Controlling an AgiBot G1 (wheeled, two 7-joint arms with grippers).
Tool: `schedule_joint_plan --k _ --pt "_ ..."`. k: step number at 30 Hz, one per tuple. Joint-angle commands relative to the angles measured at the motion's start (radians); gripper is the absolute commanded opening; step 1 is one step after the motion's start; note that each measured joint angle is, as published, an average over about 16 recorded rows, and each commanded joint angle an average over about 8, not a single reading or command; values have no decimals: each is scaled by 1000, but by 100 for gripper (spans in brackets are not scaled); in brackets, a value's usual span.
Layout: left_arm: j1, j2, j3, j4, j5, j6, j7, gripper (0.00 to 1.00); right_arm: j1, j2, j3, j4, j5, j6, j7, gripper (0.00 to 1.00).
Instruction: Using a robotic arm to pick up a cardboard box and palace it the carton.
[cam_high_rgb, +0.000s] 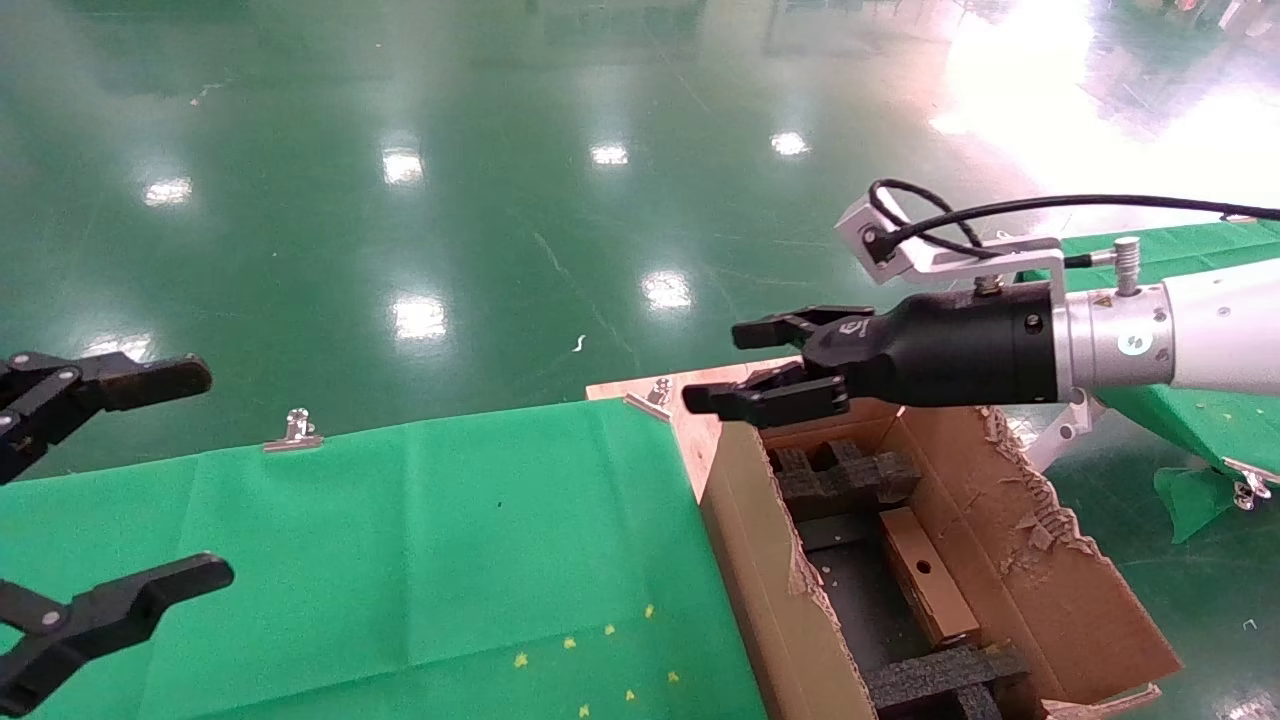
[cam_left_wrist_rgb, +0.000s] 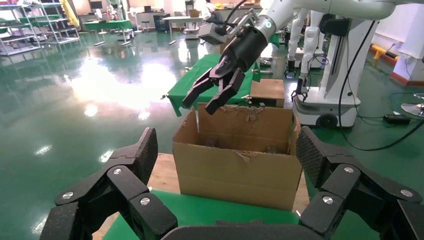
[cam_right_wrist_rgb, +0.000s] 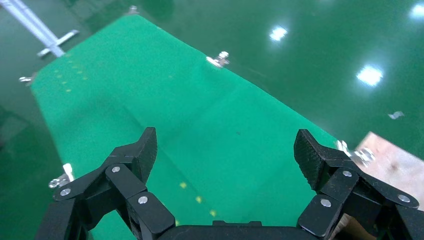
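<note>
Right arm (cam_high_rgb: 1180, 335) reaches in from the right; its end effector (cam_high_rgb: 760, 365) hangs above the carton's (cam_high_rgb: 760, 580) far corner, fingers spread, holding nothing. The right wrist view shows the same wide gap, with the green table (cam_high_rgb: 400, 560) below it.

Carton sits just beside the table's right edge, flaps ragged, black foam (cam_high_rgb: 845, 470) inside. A small brown box (cam_high_rgb: 925, 575) lies down in the carton between the foam pieces, below and nearer than the right end effector, well apart from it.

Left end effector (cam_high_rgb: 140, 480) hovers over the table's left edge, fingers spread wide, empty, facing the carton.

Metal clips (cam_high_rgb: 293, 430) pin the cloth at the table's far edge.
</note>
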Motion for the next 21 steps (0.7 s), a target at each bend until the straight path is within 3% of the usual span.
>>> schedule_joint_plan --k 1,21 --pt "0 0 0 0 0 0 0 100 -24 -4 32 17 8 -10 -14 100" --pt "0 0 0 0 0 0 0 100 -268 -40 356 190 87 -115 -155 100"
